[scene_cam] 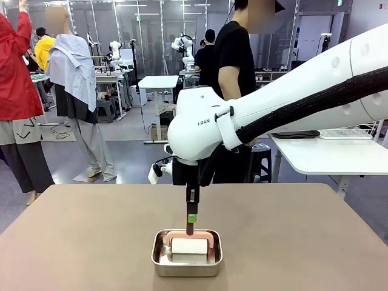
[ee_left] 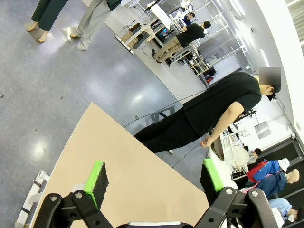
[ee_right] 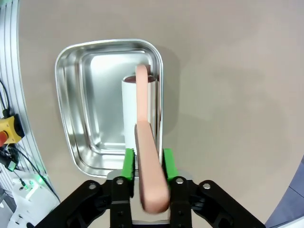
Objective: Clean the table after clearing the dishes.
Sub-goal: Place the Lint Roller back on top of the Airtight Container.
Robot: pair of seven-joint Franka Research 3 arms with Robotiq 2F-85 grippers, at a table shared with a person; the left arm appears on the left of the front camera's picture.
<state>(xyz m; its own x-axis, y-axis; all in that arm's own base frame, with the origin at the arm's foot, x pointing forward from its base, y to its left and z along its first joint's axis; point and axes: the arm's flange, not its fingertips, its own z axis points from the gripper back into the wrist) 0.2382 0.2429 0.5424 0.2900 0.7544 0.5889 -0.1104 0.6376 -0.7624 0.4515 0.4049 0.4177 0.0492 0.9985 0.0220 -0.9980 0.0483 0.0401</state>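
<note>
Table [scene_cam: 73, 242], tan-brown, fills the front view's lower half; its near edge is cut off. Steel pan [scene_cam: 186, 254] sits near that edge at the middle, holding a white lint roller [scene_cam: 189, 245] with its handle up. Right gripper [scene_cam: 191, 225] hangs above it, seen edge-on below the wrist. Right wrist view shows the pink handle [ee_right: 147, 161] between narrowly set pads [ee_right: 128, 164], long axis toward the camera; contact cannot be judged. Left gripper [ee_left: 156, 183] stands wide open over the table's corner.
</note>
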